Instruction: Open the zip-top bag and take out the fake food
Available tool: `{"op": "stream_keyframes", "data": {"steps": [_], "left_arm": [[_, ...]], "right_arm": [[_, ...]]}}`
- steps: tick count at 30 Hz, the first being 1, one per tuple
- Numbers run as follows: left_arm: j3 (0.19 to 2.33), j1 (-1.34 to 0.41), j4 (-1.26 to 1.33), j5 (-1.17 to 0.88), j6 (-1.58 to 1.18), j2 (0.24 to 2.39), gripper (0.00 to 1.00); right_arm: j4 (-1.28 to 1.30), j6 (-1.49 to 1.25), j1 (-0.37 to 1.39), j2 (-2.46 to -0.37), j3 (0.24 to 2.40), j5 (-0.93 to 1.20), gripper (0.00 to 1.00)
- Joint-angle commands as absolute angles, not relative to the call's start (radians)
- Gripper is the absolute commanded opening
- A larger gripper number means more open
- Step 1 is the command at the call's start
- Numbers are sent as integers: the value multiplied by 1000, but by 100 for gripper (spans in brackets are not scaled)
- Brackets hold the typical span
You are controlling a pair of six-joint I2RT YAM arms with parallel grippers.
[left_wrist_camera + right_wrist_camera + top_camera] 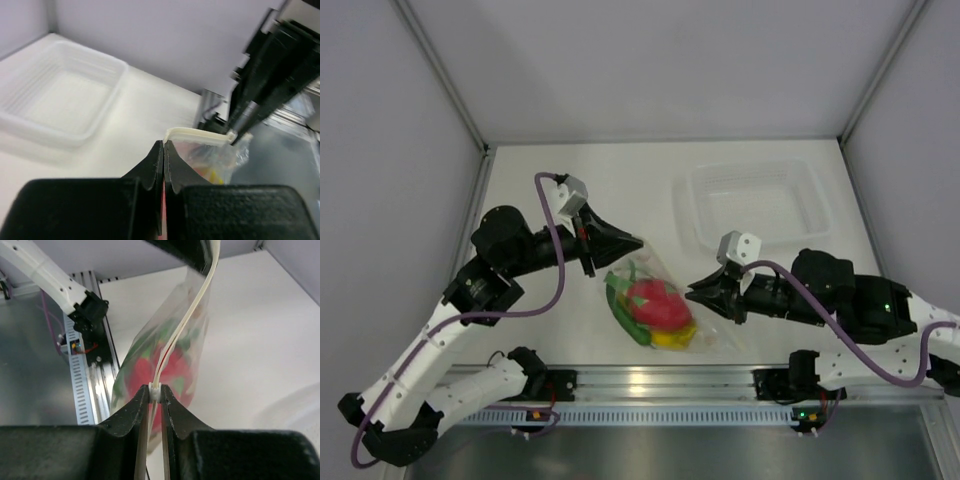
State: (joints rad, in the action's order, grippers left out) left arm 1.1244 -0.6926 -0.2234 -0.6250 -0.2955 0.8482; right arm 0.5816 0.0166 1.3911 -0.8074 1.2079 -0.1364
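The right claw (155,390) is pinched shut on the white zip strip (196,310) of a clear bag (142,345). The left claw (164,146) is clamped tight on the thin film by the strip's other end. The strip runs taut between the two and the pouch sags beneath it, over the white table (550,330) in front of the arms.

Inside is the toy food (655,305): a red fruit, something yellow and green pieces (all sealed in, as far as can be seen). A clear tray (800,180) lies well apart at the back right.

Likely risks:
- Both grips are on thin, slick plastic, so a pull could slip a claw off and drop the bag.
- Pulling the slider the wrong way along the strip would close the seal, not part it.
- A sudden pop could scatter the toys.
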Motion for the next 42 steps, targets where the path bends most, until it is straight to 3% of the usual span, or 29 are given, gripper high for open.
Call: {"op": "stream_keyframes", "data": {"steps": [1, 9, 17, 19, 27, 28, 33, 37, 42], "left_arm": [[1190, -683, -195, -272, -273, 854, 0], [1157, -683, -201, 79, -313, 884, 0], [1135, -683, -221, 207, -347, 887, 0], [1131, -683, -225, 178, -354, 896, 0], [1010, -683, -91, -294, -348, 874, 0], [999, -684, -75, -319, -345, 873, 0], [959, -683, -46, -480, -308, 859, 0], [917, -683, -25, -554, -258, 833, 0], [905, -683, -11, -607, -236, 830, 0]], "right_arm": [[693, -24, 1393, -769, 1203, -195, 0], [759, -92, 1393, -750, 1138, -298, 0], [787, -143, 1393, -747, 1095, -342, 0], [781, -153, 1393, -753, 1085, -348, 0], [686, -199, 1391, -821, 1040, -362, 1], [678, -198, 1391, -837, 1022, -374, 3], [660, -227, 1348, -867, 982, -367, 36], [649, -235, 1318, -818, 979, -328, 43], [630, -230, 1252, -775, 1009, -304, 44]]}}
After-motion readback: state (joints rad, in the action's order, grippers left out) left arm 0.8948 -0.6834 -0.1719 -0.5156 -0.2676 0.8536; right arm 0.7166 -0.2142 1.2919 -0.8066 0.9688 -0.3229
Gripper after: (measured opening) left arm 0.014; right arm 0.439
